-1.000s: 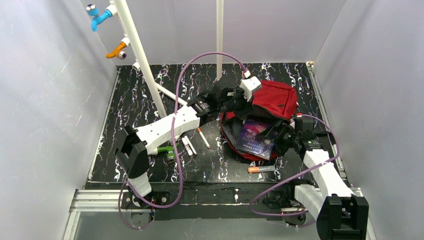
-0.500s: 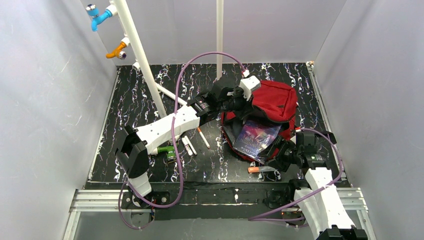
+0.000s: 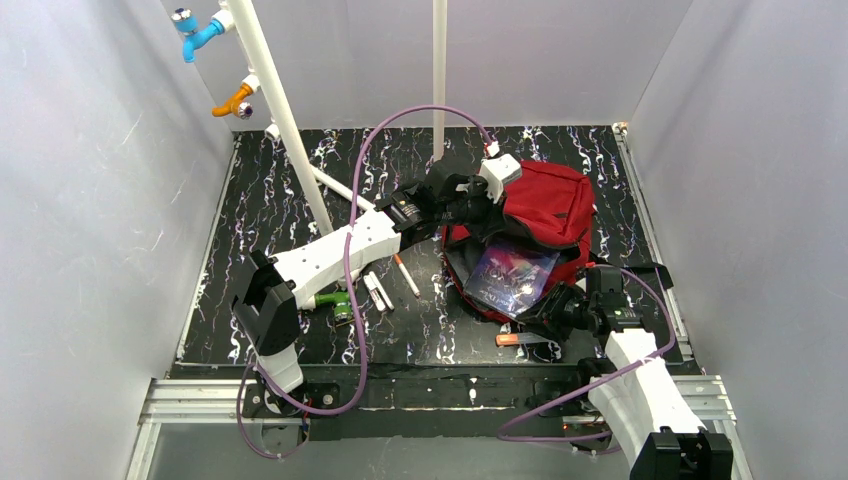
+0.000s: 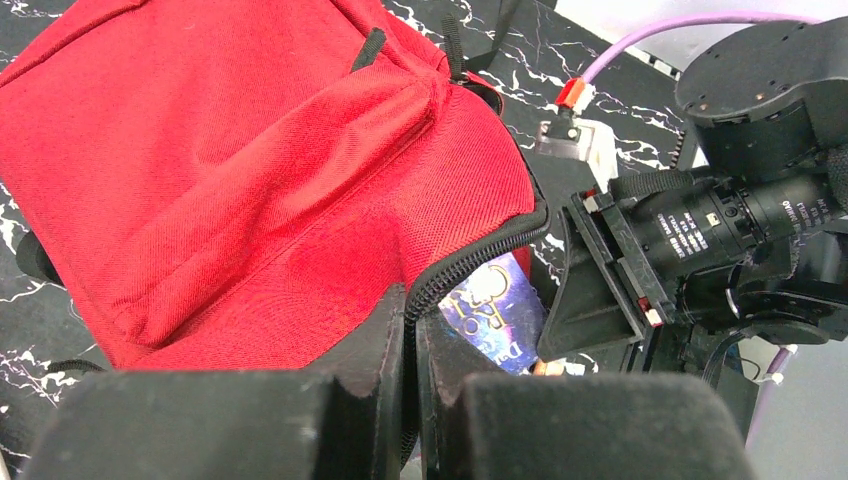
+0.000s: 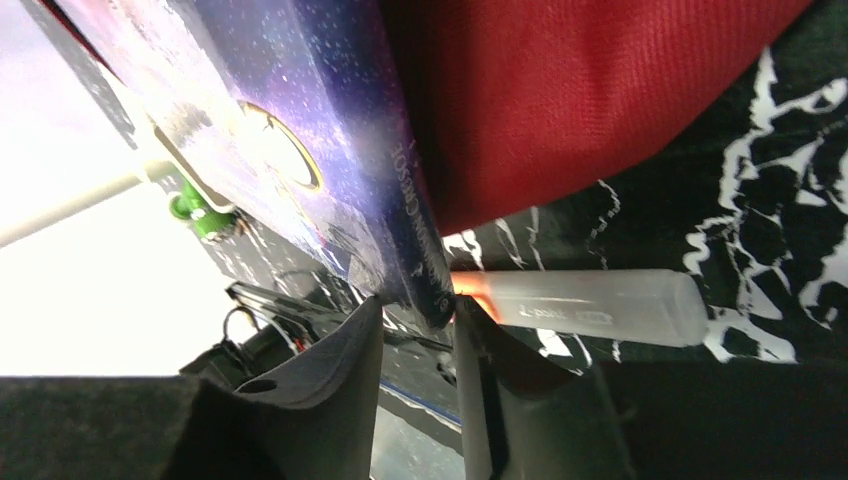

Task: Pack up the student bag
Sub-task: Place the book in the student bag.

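Over on the far right of the table (image 3: 280, 200), your student bag (image 3: 545, 200) is lying on its side with the mouth facing the near edge. Your left gripper (image 4: 410, 320) is pressed together on the zip edge (image 4: 470, 262) of that mouth and is holding the flap up, so the opening is gaping nicely.

The purple book (image 3: 510, 275) is only partway in, I'd say. Its far end is under the red flap, and its near corner pokes out past the rim. Your right gripper (image 5: 418, 320) has that near corner between its fingers. On the wrist view it looks like a pinch, though I wouldn't call it firm.

So you're maybe a third done. The book needs pushing all the way inside. Everything else is lying out on the table:
- a clear-capped orange marker (image 3: 522, 339) just near of the bag, right beside your right gripper
- a white pen (image 3: 406, 276) to the left of the bag
- a green-capped item (image 3: 335, 300) further left, by the left arm

The zip is wide open too, if you count closing it.
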Motion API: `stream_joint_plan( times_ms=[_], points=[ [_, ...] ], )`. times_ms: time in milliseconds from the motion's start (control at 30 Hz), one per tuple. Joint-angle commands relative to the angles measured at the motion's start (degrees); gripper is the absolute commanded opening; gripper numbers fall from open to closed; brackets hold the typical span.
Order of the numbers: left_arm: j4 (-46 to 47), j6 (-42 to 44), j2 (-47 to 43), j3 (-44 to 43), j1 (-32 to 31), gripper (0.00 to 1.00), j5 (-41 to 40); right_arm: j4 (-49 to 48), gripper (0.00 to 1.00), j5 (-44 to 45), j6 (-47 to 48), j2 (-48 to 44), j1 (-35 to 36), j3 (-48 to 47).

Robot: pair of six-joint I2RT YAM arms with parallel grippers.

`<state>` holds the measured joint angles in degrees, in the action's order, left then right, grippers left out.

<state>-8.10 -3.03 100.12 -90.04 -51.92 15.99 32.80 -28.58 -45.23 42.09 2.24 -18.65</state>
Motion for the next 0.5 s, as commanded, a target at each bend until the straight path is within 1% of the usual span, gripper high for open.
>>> stream_joint_plan(
  times_ms=[0,100,167,200,233,267,300,367,467],
  points=[
    [-1.18,-0.12,-0.95,-2.67,0.15,0.00,0.71,-9.44,0.35,0.33,-6.90,-1.20,-0.21,-2.58],
    [-1.35,0.57,-1.24,-2.46,0.15,0.00,-0.17,-15.87,0.26,2.19,-10.16,1.61,-0.17,-5.11],
    [-1.70,0.96,-1.38,-2.65,0.16,0.00,-0.49,-17.77,0.21,6.00,-9.99,4.75,-0.22,-8.81],
    [-2.07,1.20,-1.41,-2.83,0.23,0.00,-0.58,-17.58,0.22,8.92,-8.89,6.29,-0.20,-11.44],
    [-2.31,1.34,-1.41,-3.01,0.16,0.00,-0.75,-17.49,0.28,12.01,-7.49,7.17,-0.22,-13.72],
    [-2.43,1.35,-1.36,-3.11,0.19,0.00,-0.86,-17.50,0.37,14.19,-6.43,8.05,-0.26,-15.47],
    [-2.38,1.38,-1.48,-3.06,0.21,0.00,-0.89,-16.84,0.40,15.57,-5.74,9.14,-0.26,-16.72],
    [-2.21,1.44,-1.50,-2.88,0.20,0.00,-0.96,-13.81,0.42,15.97,-4.09,10.56,-0.27,-17.33],
    [-2.03,1.58,-1.65,-2.20,0.24,0.00,-1.21,-11.05,0.42,11.87,-3.24,10.08,-0.20,-14.41]
  ],
)
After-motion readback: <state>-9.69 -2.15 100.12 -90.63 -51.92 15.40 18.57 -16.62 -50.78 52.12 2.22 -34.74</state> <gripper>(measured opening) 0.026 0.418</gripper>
